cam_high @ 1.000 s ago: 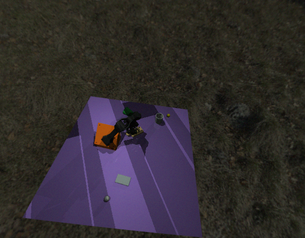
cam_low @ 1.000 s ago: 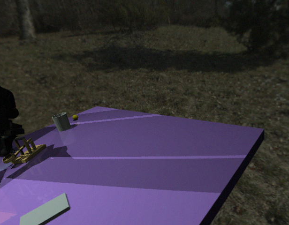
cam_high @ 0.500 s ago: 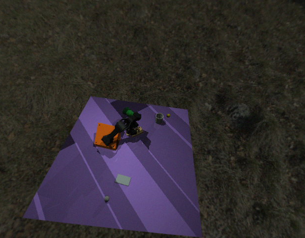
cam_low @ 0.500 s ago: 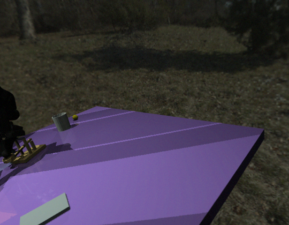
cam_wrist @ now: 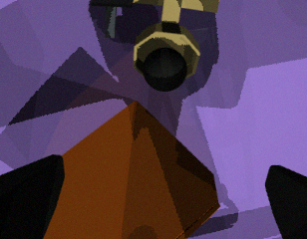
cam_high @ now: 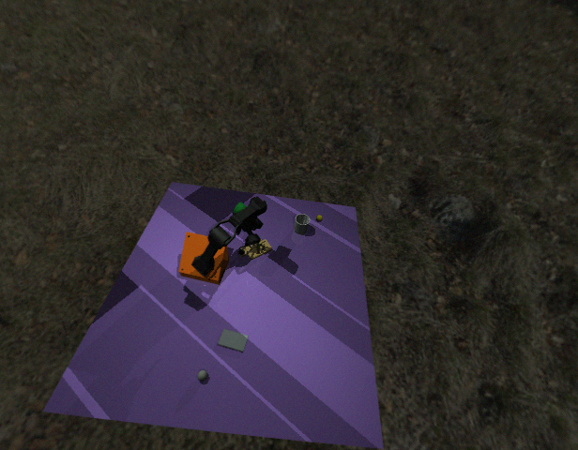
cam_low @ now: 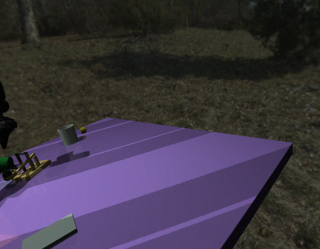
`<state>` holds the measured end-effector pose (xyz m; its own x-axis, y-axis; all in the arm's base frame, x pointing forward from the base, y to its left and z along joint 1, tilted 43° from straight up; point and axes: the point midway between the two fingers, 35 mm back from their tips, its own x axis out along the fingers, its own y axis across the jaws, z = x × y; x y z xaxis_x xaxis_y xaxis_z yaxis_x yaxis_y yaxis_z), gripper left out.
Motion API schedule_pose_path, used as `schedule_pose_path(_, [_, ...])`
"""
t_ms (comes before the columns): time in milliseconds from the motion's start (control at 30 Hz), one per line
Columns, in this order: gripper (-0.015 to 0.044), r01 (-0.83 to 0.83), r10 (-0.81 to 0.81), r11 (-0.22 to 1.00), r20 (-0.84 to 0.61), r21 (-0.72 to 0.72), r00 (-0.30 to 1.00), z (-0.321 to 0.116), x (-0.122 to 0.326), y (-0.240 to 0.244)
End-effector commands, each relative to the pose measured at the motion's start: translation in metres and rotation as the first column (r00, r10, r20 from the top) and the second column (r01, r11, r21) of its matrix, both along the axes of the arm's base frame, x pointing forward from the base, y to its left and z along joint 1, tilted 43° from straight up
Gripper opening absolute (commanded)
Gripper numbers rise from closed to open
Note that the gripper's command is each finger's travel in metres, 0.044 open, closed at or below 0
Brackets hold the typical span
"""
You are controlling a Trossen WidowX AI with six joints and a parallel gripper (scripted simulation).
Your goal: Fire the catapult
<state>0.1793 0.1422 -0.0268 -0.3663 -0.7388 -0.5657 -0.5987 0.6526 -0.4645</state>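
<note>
The dark ball [cam_high: 241, 251] [cam_low: 7, 175] [cam_wrist: 164, 71] sits in the round cup at the end of the catapult's arm. The wooden catapult [cam_high: 265, 247] [cam_low: 26, 175] [cam_wrist: 171, 11] stands on the purple table, its cup end toward the orange block. My gripper [cam_wrist: 168, 173] is open, with nothing between its fingers. It is above the catapult's cup end, apart from the ball. It also shows in the exterior view [cam_low: 3, 147] at the left edge. The white mug [cam_high: 301, 224] [cam_low: 68, 135] stands upright beyond the catapult's other end. The mug's inside bottom is hidden.
An orange block [cam_high: 192, 245] [cam_wrist: 96, 186] is beneath the arm. A green object [cam_high: 239, 208] [cam_low: 1, 164] lies behind the arm. A small yellow ball [cam_high: 319, 217] [cam_low: 83, 129] is beyond the mug. A grey flat slab [cam_high: 233, 340] [cam_low: 51, 231] and a grey ball [cam_high: 202, 375] lie farther away.
</note>
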Motion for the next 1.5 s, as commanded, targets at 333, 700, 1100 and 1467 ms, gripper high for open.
schedule_pose_path(333, [0.044,-0.142,0.099,0.965,0.196,0.221,0.976,-0.041,0.075,0.057])
schedule_pose_path(700, [0.044,-0.349,0.158,0.862,0.458,0.368,0.875,-0.06,0.168,0.124])
schedule_pose_path(1100, [0.044,-0.536,0.149,0.76,0.704,0.368,0.695,-0.05,0.253,0.179])
schedule_pose_path(1467, [0.044,-0.536,0.149,0.76,0.704,0.368,0.695,-0.05,0.253,0.179])
